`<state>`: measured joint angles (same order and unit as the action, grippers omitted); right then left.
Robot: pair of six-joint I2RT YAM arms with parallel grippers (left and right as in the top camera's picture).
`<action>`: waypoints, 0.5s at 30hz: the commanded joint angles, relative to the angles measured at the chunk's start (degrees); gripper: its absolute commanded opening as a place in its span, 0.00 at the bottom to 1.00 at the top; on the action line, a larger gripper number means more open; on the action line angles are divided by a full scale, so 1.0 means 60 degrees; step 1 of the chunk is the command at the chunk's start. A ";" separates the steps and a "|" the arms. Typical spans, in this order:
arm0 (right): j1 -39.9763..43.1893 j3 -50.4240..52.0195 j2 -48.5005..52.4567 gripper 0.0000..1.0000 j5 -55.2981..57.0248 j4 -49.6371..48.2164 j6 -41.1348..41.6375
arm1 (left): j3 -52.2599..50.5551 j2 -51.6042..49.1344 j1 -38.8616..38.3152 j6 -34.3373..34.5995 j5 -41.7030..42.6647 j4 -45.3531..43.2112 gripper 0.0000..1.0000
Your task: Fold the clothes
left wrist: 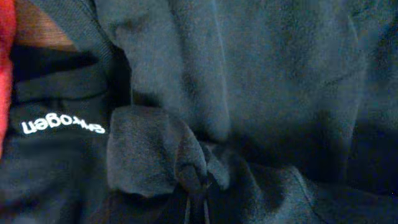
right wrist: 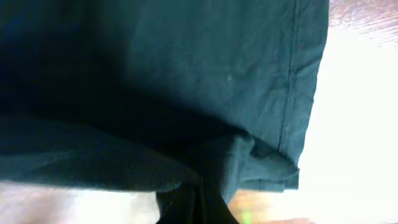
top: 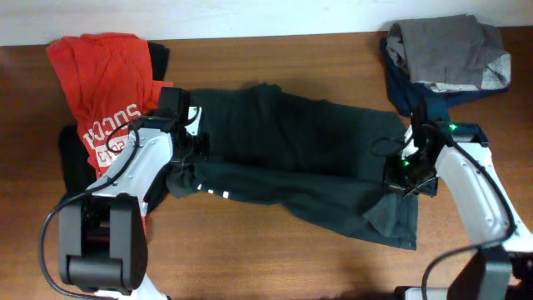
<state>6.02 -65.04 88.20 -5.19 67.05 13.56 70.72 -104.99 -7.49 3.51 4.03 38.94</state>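
A large black T-shirt [top: 291,142] lies rumpled across the middle of the table, its lower right corner [top: 396,221] near the front. My left gripper [top: 198,148] is at the shirt's left end, shut on a bunched fold of black cloth [left wrist: 155,155]; small white lettering [left wrist: 62,124] shows beside it. My right gripper [top: 398,179] is at the shirt's right end, shut on a pinch of the same shirt [right wrist: 155,93] close to its stitched hem [right wrist: 291,93]. In both wrist views the fingertips are mostly buried in cloth.
A red garment with white print [top: 100,79] lies at the back left, over another dark one [top: 71,158]. A grey garment [top: 450,46] sits on a navy one [top: 408,92] at the back right. Brown tabletop [top: 275,250] shows along the front.
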 commanded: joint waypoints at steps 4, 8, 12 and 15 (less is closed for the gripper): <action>0.1096 0.0306 0.0535 0.04 0.0175 -0.1104 -0.0084 | -0.0047 -0.0073 0.0007 -0.0299 -0.0634 -0.0637 0.00; 0.1126 0.0306 0.0543 0.04 0.0036 -0.2200 -0.0255 | -0.0047 -0.0073 0.0073 -0.0113 -0.1446 -0.0637 0.00; 0.1126 0.0306 0.0550 0.04 0.0007 -0.2830 -0.0656 | -0.0047 -0.0073 0.0229 0.0066 -0.1577 -0.0823 0.00; 0.1126 0.0306 0.0583 0.04 0.0004 -0.3071 -0.0648 | -0.0047 -0.0073 0.0215 0.0062 -0.1577 -0.1027 0.00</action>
<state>12.01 -63.29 91.26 -8.29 49.63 10.35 70.70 -105.03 -7.49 3.55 -1.13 33.58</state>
